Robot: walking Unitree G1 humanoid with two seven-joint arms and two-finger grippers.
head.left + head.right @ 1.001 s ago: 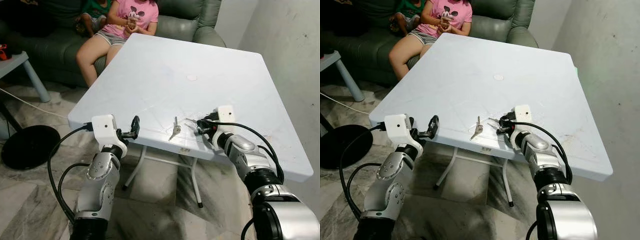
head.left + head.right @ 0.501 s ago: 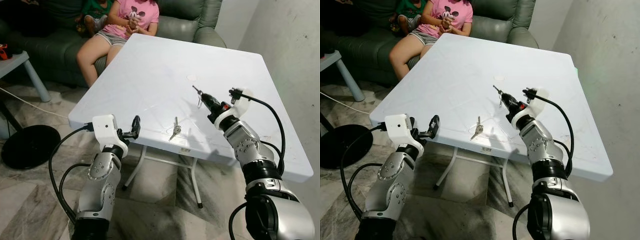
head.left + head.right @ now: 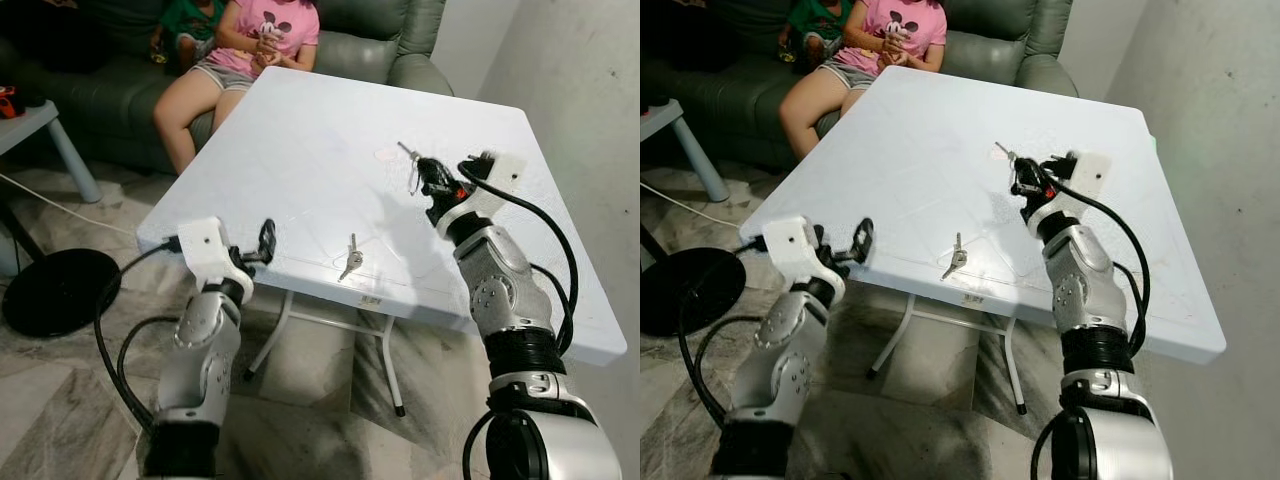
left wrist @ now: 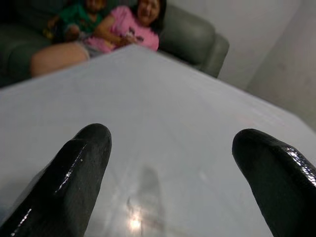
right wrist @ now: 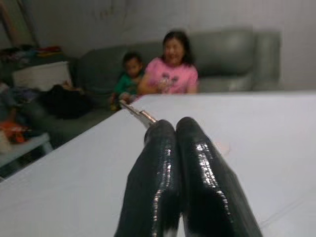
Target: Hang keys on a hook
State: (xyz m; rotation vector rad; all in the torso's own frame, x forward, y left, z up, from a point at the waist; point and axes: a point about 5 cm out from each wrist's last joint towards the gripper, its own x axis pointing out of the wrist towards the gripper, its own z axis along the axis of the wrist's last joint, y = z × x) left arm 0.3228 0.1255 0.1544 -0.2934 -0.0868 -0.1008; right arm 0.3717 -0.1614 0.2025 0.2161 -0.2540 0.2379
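A grey sofa [image 3: 390,40] runs along the back at twelve o'clock, two people seated on it, one in a pink top [image 3: 275,25] and one in green [image 3: 190,15] just beside. In front of them stands the white table [image 3: 300,140], tilted corner-on to the camera, its near edge toward six o'clock. Off the table's nine o'clock side a black round base [image 3: 55,290] sits on the marble floor [image 3: 60,410], and a pale side table [image 3: 30,125] shows at the far left. Right arm is up over the table at about two o'clock from the middle, the right gripper [image 3: 425,175] with fingers [image 5: 197,163] pressed tight together, a key [image 5: 138,112] sticking out past the tips and a thin ring hanging below it in the head view. A second set of keys [image 3: 350,258] lies flat on the table near its front edge, at six o'clock from the middle, well apart from both grippers. The left gripper [image 3: 265,240] hovers at the front-left corner, around eight o'clock, fingers [image 4: 74,168] spread wide with nothing between them.
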